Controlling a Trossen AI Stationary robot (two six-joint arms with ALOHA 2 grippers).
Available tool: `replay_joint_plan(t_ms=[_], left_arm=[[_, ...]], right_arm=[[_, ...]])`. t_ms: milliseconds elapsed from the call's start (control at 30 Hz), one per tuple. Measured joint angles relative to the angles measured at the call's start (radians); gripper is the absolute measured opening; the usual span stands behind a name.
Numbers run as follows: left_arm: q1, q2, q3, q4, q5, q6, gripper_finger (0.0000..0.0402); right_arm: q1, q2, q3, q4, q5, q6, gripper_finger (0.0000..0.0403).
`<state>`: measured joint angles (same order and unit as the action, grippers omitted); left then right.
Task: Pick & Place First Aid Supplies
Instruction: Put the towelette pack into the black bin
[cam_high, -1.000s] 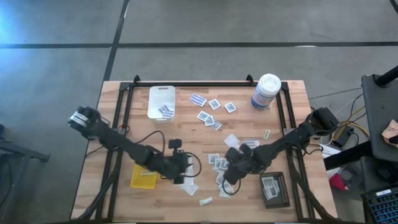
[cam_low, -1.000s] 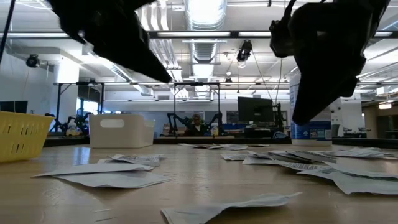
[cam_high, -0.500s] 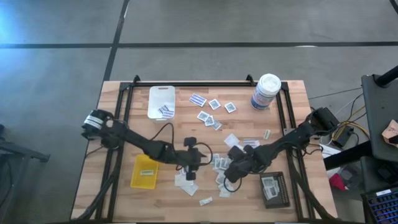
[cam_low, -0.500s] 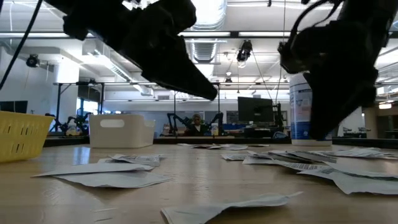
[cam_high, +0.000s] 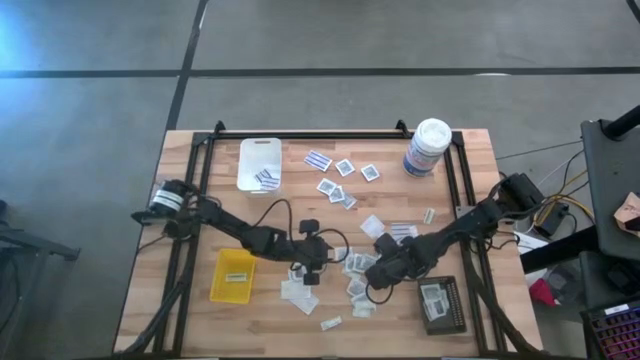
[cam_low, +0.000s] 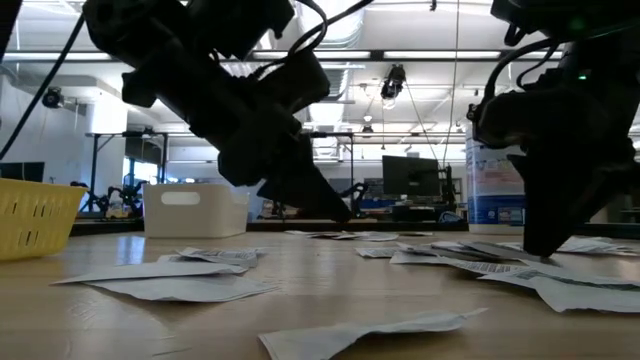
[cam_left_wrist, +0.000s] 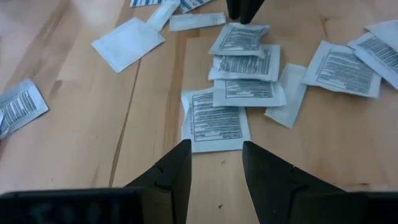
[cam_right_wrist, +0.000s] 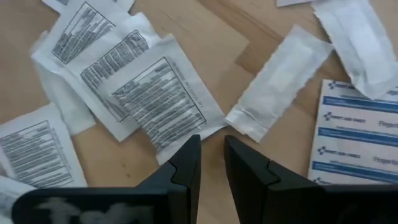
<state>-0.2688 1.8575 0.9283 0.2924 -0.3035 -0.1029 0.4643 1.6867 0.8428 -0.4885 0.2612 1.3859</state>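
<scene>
The left hand (cam_left_wrist: 214, 163) is held open and empty above flat white printed packets (cam_left_wrist: 215, 117) on the wooden desk (cam_left_wrist: 81, 137). The right hand (cam_right_wrist: 212, 163) is narrowly parted, nothing gripped, over more packets (cam_right_wrist: 158, 102).

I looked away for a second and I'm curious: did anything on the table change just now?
The left gripper swung away from the yellow tray toward the table's middle and now hangs open over the packets. It took hold of nothing. The right gripper shifted only a little beside the same packets, its fingers a little apart and empty. The packets, trays and canister stayed where they were.
</scene>
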Motion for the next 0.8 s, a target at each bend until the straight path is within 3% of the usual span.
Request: replay_joint_plan(t_ms=[500, 800], left_arm=[[0.007, 0.004, 0.000, 0.022, 0.000, -0.004, 0.0138], [0.006, 0.004, 0.000, 0.083, 0.091, -0.008, 0.0138]], right_arm=[[-0.028, 0.039, 0.022, 0.152, 0.062, -0.067, 0.0068], [-0.060, 0.085, 0.020, 0.300, 0.056, -0.143, 0.0068]])
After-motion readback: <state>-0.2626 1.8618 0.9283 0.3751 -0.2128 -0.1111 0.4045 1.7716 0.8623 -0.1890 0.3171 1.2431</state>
